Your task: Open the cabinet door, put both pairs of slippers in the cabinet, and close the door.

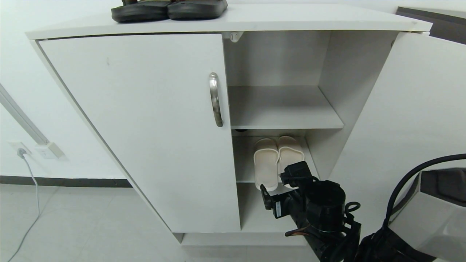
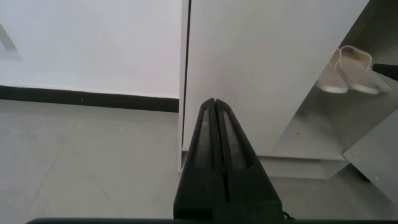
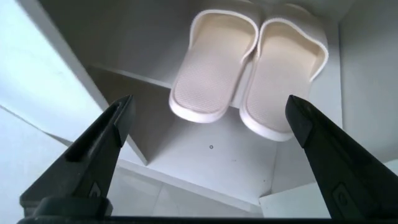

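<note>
Logged cream slippers point(image 1: 278, 160) on lower shelf point(image 1: 243, 165) | black slippers point(image 1: 169, 9) atop cabinet point(image 1: 276, 20), judged light, bendy, best pinched across both inner edges | noted right gripper point(image 1: 279, 185) spread wide, empty | left gripper point(image 2: 214, 109) closed, empty

Plain white wooden cabinet point(image 1: 138, 127), pair of cream foam slippers point(image 1: 265, 163) with finely ribbed footbeds, pair of matte black rubber slippers point(image 1: 169, 9), brushed silver curved metal door handle point(image 1: 215, 100), pale grey tiled floor point(image 1: 72, 225), black skirting strip point(image 1: 62, 181), white wall point(image 1: 14, 54).
</note>
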Robot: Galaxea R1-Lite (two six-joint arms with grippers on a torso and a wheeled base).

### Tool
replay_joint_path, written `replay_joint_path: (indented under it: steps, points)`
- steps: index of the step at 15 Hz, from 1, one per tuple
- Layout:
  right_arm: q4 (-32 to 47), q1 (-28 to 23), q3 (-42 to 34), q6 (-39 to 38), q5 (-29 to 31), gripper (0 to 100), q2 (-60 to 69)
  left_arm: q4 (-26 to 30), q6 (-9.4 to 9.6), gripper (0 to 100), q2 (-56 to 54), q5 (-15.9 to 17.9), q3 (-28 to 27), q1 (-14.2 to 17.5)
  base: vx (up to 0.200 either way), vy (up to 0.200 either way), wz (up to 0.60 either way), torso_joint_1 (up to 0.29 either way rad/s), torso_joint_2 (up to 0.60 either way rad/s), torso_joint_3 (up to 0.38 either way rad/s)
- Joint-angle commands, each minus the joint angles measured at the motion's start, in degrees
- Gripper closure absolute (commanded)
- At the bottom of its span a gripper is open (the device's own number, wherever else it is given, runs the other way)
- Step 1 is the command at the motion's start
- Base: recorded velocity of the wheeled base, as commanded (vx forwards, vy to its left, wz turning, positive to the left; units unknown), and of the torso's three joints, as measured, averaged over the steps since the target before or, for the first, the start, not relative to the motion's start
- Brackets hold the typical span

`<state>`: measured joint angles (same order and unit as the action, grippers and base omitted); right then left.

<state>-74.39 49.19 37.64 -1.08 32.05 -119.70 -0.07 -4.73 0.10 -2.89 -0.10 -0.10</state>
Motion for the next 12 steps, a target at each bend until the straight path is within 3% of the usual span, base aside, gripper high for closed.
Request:
replay_joint_path:
  steps: [1,10,12]
  points:
    - [-0.1,0.2,-0.2,0.0,0.0,0,0.3,0.0,-0.02,100,0.1,0.0,0.0,0.0,0.0,0.0,0.0,0.0,0.0,0.0]
    - [-0.2,0.1,-0.1,0.0,-0.1,0,0.3,0.0,-0.28,100,0.1,0.0,0.0,0.0,-0.2,0.0,0.0,0.001,0.0,0.002]
    - [-0.2,0.0,-0.1,0.0,-0.1,0,0.3,0.0,-0.28,100,0.1,0.0,0.0,0.0,0.0,0.0,0.0,0.0,0.0,0.0]
